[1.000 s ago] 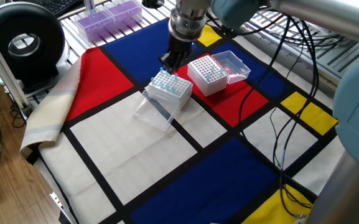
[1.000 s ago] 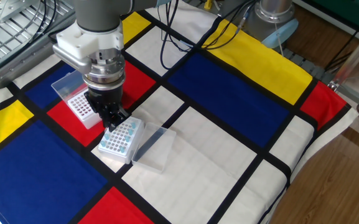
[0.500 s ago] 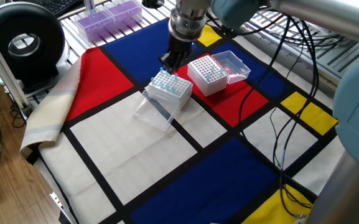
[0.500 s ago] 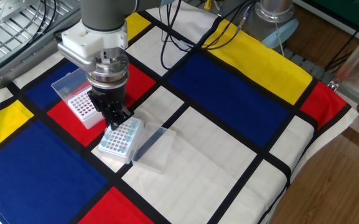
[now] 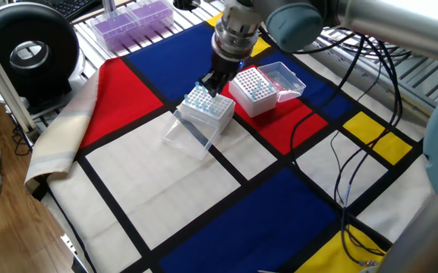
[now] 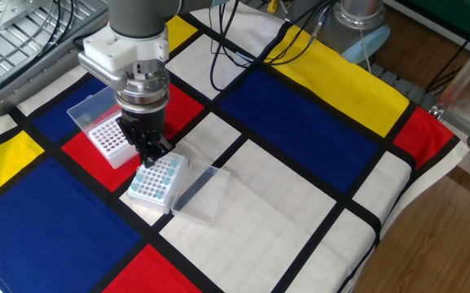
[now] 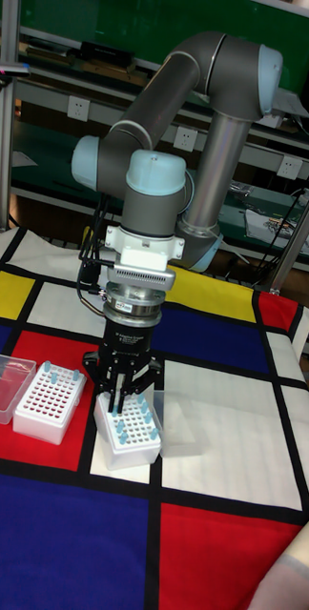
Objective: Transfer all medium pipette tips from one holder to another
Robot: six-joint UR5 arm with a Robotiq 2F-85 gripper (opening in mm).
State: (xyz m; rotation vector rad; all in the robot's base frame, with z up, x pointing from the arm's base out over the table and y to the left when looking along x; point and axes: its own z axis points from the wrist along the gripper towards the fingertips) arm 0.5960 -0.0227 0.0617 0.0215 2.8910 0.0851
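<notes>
In one fixed view, the gripper (image 5: pixel 212 85) is seen just above the near rack (image 5: pixel 206 111) of medium pipette tips (image 5: pixel 203 101), upper centre; whether its fingers are clenched cannot be told. A second rack (image 5: pixel 253 90) stands just beside.

In the other fixed view, the tips (image 6: pixel 155 181) lie left of centre on a checked cloth (image 6: pixel 300 122).

In the tall view, shelving (image 7: pixel 40 76) is seen behind.

Two opposed high views, one low frontal (all sharing the table (image 6: pixel 300 195))
</notes>
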